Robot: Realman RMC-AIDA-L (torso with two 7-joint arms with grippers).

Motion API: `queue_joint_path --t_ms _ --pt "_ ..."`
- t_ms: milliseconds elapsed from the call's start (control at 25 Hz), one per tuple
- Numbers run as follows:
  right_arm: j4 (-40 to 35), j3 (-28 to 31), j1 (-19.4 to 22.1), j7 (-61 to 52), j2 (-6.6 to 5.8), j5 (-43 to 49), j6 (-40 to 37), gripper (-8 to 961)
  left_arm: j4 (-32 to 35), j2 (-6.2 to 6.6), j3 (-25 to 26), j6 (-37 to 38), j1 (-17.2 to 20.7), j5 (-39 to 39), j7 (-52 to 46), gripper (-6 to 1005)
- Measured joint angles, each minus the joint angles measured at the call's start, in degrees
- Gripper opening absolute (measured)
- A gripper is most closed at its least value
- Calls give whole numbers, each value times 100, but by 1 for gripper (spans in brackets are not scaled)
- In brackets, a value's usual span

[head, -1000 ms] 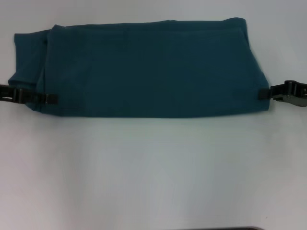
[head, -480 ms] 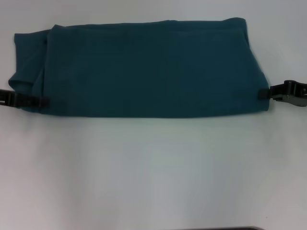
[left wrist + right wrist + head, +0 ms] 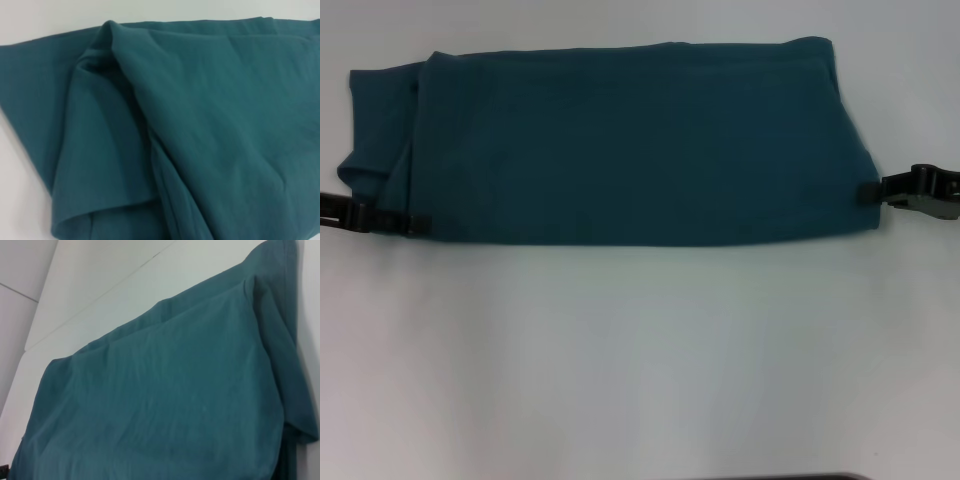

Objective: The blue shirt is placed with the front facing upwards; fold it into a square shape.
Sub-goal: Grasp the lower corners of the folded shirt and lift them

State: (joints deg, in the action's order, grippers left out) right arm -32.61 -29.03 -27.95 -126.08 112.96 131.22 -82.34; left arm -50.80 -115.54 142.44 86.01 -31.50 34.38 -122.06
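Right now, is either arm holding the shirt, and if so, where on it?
Both appear to. The left gripper is at the blue shirt at its left near corner, the right gripper at its right edge near the front. Actual pinch cannot be confirmed.

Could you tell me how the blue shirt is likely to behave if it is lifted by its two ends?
Probably floppy: the blue shirt lies in soft, loose folds, so the middle would likely sag. The layers look stacked, not fixed, so they may slide apart. The left gripper and right gripper sit at its ends.
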Motion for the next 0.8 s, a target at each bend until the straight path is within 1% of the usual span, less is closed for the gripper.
queue_joint_path --t_ms 320,480,560,760,800 --pt "-1 3 -1 -3 -3 0 -3 10 -15 0 -11 -130 -51 7 -15 823" --pt "-21 10 -6 -4 -3 -8 -21 11 137 103 55 -203 -64 16 -67 814" --pt "-21 13 -8 -3 -4 -14 -20 11 204 124 30 -203 -68 15 -63 809" --pt "-25 19 -9 -4 -12 -18 -29 11 218 104 -19 -214 -65 5 -27 620" --pt "-28 25 -9 -4 -12 -18 -32 11 218 102 -23 -215 -65 5 -26 541"
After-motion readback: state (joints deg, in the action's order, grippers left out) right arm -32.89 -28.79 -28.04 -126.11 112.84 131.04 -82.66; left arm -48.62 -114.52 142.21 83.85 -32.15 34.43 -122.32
